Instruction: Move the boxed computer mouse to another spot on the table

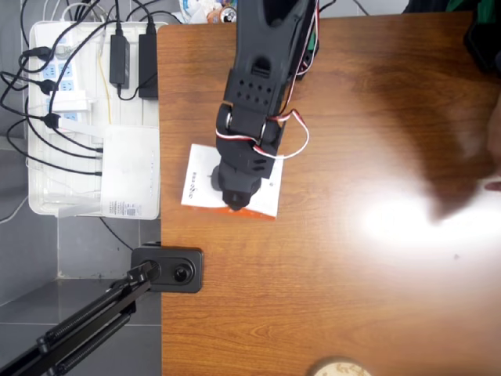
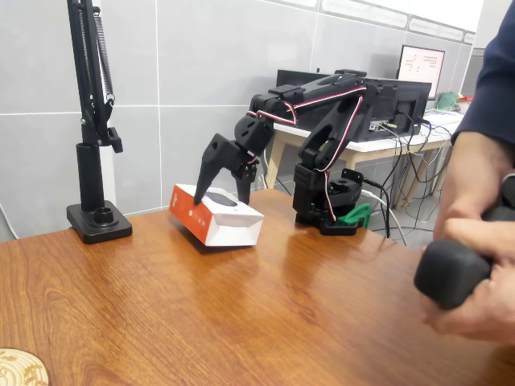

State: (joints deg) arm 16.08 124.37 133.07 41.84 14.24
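The boxed computer mouse lies tipped on the surface, near the clamp stand base. The claw is spread wide over the box, gripping its sides. Judged light, stiff, smooth-faced cardboard; best gripped across the orange side edges.

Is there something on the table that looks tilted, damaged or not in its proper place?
The boxed computer mouse looks tipped: in the fixed view one end seems raised off the table under the gripper. No damage or spill is visible.
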